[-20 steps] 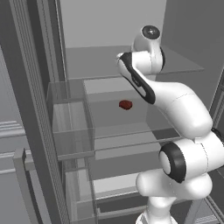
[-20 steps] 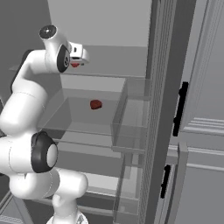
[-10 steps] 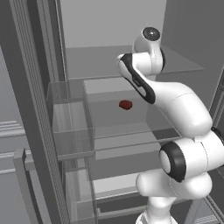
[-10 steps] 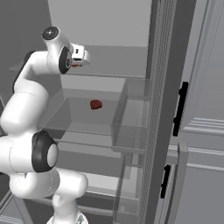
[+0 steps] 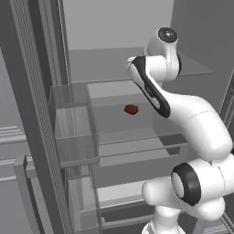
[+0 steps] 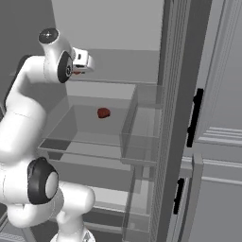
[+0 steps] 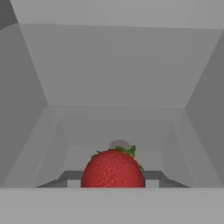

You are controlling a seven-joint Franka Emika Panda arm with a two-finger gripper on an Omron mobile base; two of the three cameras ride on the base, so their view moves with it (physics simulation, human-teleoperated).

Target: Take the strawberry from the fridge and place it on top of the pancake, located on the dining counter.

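Observation:
The fridge [image 6: 118,28] stands open with its pale interior ahead of me. My gripper [image 6: 78,70] reaches in over the upper glass shelf [image 6: 123,66]. It is shut on the strawberry [image 6: 75,73], which shows as a red spot under the white hand. In the hand view the strawberry [image 7: 113,168], red with a green cap, sits between the fingertips of the gripper [image 7: 113,179], close to the lens. The fridge's back wall [image 7: 118,65] lies beyond it. The pancake and the dining counter are out of view.
A dark red lump [image 5: 131,109] [image 6: 103,112] lies on the clear glass shelf [image 5: 75,123] one level below the hand. The fridge's dark side frame [image 6: 170,118] rises on the right. Beyond it stands a light grey cabinet with black handles [image 6: 194,118].
The jaws are still closed on the strawberry. The hand has drawn back a little toward the arm, and the red fruit has come with it.

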